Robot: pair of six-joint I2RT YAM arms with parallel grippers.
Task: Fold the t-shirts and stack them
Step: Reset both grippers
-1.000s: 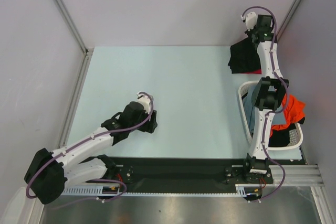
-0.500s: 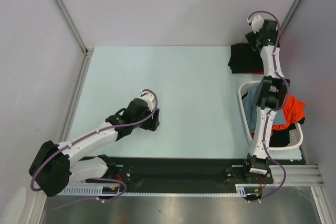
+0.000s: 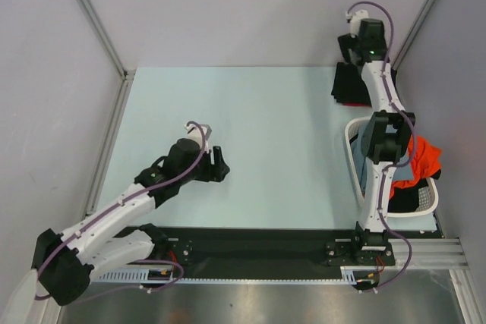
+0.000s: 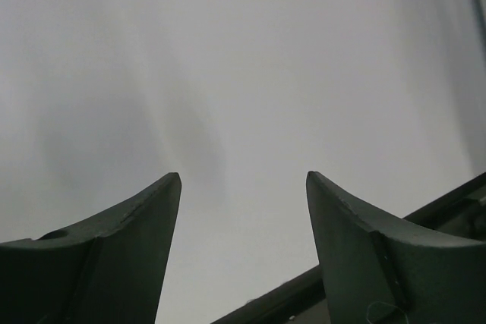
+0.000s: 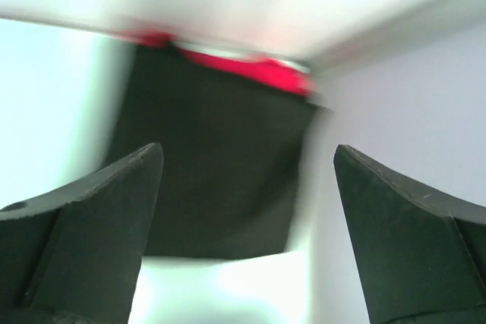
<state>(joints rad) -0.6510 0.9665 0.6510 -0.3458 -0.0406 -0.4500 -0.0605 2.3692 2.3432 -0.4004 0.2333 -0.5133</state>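
Note:
A folded black t-shirt (image 3: 351, 85) (image 5: 213, 157) lies at the table's far right corner on top of a red t-shirt (image 3: 351, 103) (image 5: 258, 70), of which only the edges show. My right gripper (image 3: 348, 55) (image 5: 247, 149) hovers above this stack, open, with nothing between its fingers. An orange t-shirt (image 3: 425, 157) and a grey-blue t-shirt (image 3: 364, 158) lie crumpled in the white basket (image 3: 351, 142). My left gripper (image 3: 216, 163) (image 4: 243, 176) is open and empty over bare table left of centre.
The basket stands at the right edge, beside my right arm, with dark cloth (image 3: 406, 199) at its near end. Walls close in the far right corner behind the stack. A black strip (image 3: 258, 244) (image 4: 319, 286) runs along the table's near edge.
My right gripper opened and rose a little above the stack. My left arm rose slightly and its jaws widened a little.

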